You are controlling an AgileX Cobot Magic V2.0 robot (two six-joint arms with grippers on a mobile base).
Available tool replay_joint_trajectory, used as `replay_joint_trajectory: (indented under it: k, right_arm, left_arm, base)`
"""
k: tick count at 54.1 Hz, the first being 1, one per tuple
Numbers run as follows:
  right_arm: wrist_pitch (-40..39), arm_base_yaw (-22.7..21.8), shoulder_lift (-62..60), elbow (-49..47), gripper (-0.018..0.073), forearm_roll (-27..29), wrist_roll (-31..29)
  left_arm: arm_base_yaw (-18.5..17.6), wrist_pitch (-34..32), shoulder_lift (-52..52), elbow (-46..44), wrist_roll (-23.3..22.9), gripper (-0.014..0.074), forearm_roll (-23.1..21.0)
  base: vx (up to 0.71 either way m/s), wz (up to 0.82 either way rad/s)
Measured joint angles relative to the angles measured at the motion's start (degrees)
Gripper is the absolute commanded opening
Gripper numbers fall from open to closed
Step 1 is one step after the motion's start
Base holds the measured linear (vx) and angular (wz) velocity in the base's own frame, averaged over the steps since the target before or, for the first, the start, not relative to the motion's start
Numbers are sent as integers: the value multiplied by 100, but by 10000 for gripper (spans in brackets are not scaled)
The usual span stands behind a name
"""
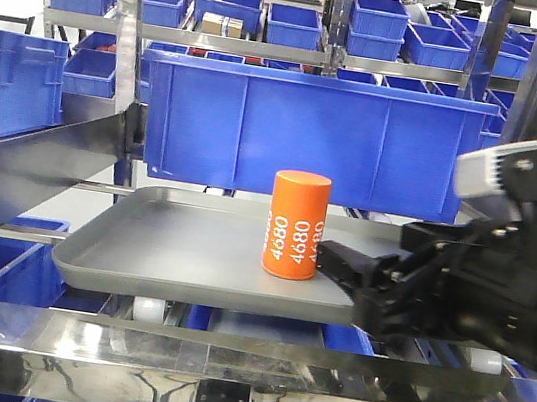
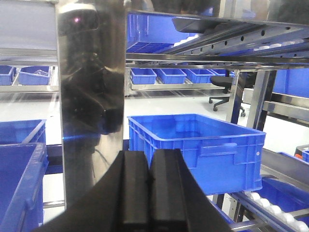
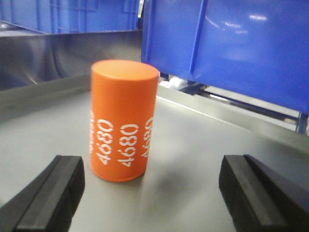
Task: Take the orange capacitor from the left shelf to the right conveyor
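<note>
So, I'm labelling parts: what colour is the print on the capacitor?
White, reading 4680, on the orange capacitor; clearest in the right wrist view.

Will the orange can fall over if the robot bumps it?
Probably: the orange capacitor stands upright, taller than wide, so a high nudge may tip it. Once down, its round side would likely roll on the flat tray.

Matt orange capacitor [image 1: 297, 215], smooth grey tray [image 1: 171, 247], glossy blue plastic bin [image 1: 358, 144], mirror-bright steel rail [image 1: 175, 354]
</note>
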Motion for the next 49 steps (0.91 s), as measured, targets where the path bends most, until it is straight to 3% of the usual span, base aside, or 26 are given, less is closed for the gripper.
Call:
replay_joint_trajectory:
  k: [21, 39, 44, 49]
  right_arm:
    - [311, 0, 932, -1132, 593, 757, -531]
    - [568, 2, 1880, -1784, 575, 1878, -1525]
    - [601, 2, 2067, -1842, 471, 2131, -1785]
    - [601, 2, 2130, -1842, 253, 2230, -1906]
  left_arm:
    - [0, 0, 0, 0, 0, -6, 0]
    - [0, 0, 0, 0, 0, -6, 0]
    - [0, 0, 0, 0, 0, -6, 0]
    - [0, 0, 0, 0, 0, -6, 0]
  base:
    - [0, 0]
    - [0, 0]
    - [0, 0]
    - [0, 0]
